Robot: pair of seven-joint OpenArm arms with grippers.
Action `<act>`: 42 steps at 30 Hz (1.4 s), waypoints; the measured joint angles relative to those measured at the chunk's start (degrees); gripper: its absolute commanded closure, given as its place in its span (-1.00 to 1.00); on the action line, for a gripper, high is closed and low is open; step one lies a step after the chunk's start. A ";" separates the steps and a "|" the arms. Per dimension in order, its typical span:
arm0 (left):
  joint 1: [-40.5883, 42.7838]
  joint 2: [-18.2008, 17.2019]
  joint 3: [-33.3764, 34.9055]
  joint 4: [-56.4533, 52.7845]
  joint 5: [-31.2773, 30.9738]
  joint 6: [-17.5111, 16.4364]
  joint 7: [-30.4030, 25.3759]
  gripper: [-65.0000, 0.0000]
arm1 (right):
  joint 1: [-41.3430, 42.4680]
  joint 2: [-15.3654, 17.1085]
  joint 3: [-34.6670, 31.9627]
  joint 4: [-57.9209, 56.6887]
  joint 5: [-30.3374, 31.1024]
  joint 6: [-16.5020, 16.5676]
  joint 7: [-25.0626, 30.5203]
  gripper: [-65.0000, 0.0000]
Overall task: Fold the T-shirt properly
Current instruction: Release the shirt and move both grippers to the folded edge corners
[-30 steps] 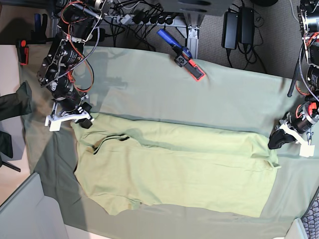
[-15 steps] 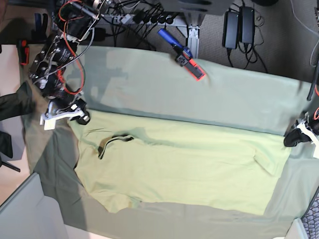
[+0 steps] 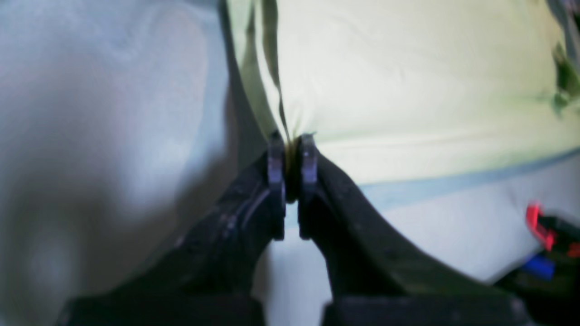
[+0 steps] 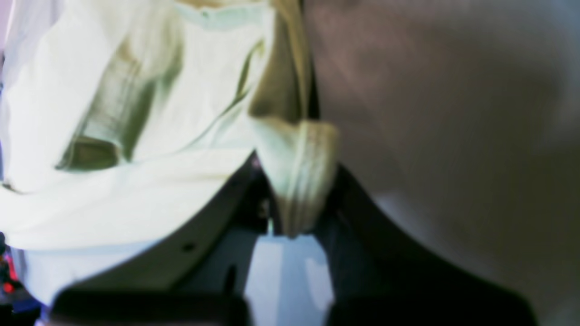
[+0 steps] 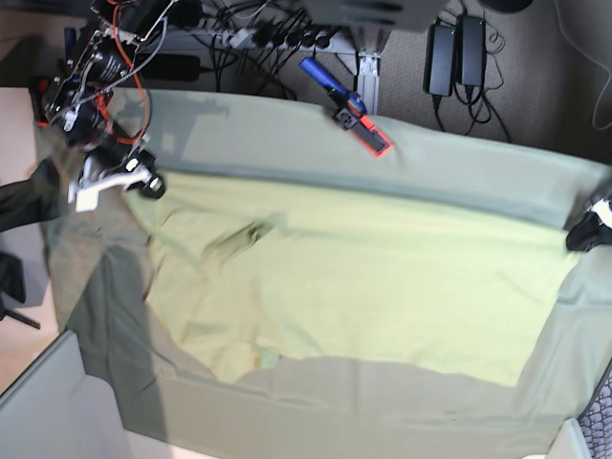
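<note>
So up close in the left wrist view, the left end effector [image 3: 290,140] is pinched narrow on a bit of the T-shirt [image 3: 408,86] hem, with fabric bunched between the jaws. Same on the other side: the right end effector [image 4: 297,181] is clamped on a thick rolled edge of the shirt, probably near the shoulder or sleeve.

Further out in the base view, the shirt [image 5: 363,287] is stretched between the two arms, its held edge raised and the rest still lying on the grey-green table cloth [image 5: 287,134] on the tabletop. My guess is both corners are gripped far apart to pull the wrinkles flat, so it lies square before any fold.

Way at the back, a blue and red clamp [image 5: 346,105] grips the cloth edge, presumably so it can't slide.
</note>
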 measured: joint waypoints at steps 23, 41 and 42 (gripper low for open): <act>13.60 0.59 -9.14 7.15 -3.26 -0.42 0.50 0.22 | -12.76 -0.04 6.23 5.16 2.84 0.70 -0.20 0.87; 5.79 0.09 -12.44 7.10 -1.51 0.28 -2.73 -0.06 | -12.76 1.20 11.28 5.40 -0.76 0.85 2.32 -0.37; 4.26 -0.02 -11.54 7.10 -0.33 0.31 -2.91 -0.06 | -12.74 1.49 11.39 5.40 -0.90 0.85 2.45 -0.37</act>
